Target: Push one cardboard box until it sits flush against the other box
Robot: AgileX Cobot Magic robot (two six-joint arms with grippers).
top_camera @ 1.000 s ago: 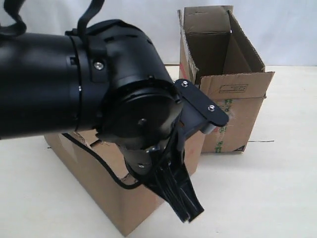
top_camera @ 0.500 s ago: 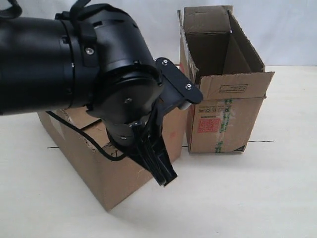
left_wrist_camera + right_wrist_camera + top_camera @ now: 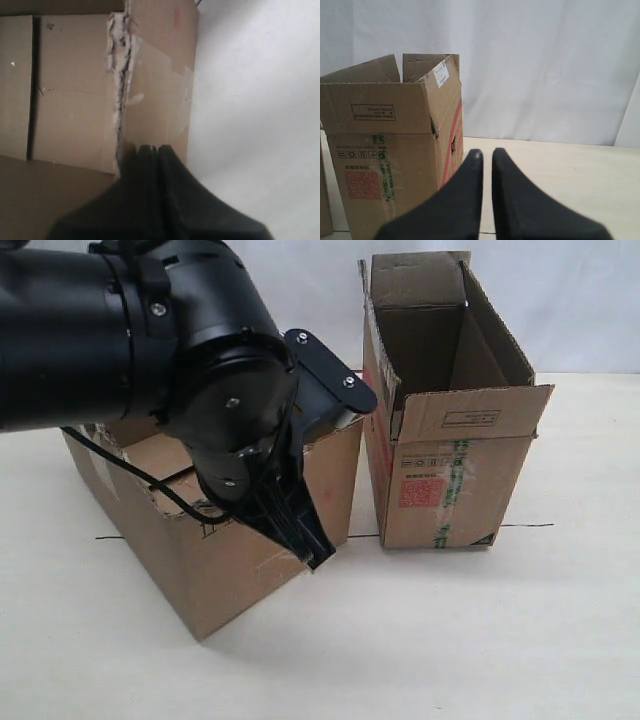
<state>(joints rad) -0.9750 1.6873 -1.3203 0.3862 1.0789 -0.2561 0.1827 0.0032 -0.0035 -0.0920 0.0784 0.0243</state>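
Note:
The wide cardboard box (image 3: 225, 580) with the torn rim stands left of centre on the table. My left gripper (image 3: 314, 558) is shut with nothing in it, and its tips press on the box's near wall by the right corner. In the left wrist view the gripper (image 3: 154, 148) touches the box's outer wall (image 3: 155, 90) just beside the ragged rim (image 3: 120, 75). The other box (image 3: 440, 490), with flaps and a red label, stands to the right, and a narrow gap shows between the two at table level. My right gripper (image 3: 486, 151) hovers well away from that box (image 3: 385, 165), its fingers a thin slit apart and holding nothing.
The large black left arm (image 3: 120, 340) hides the wide box's back and much of its inside. A thin black line (image 3: 525, 526) runs across the pale table (image 3: 480, 640). A white backdrop (image 3: 590, 300) stands behind the table.
The left gripper and arm have moved left and away from the camera with the wide box, which now stands beside the other box instead of overlapping it. The other box has not moved.

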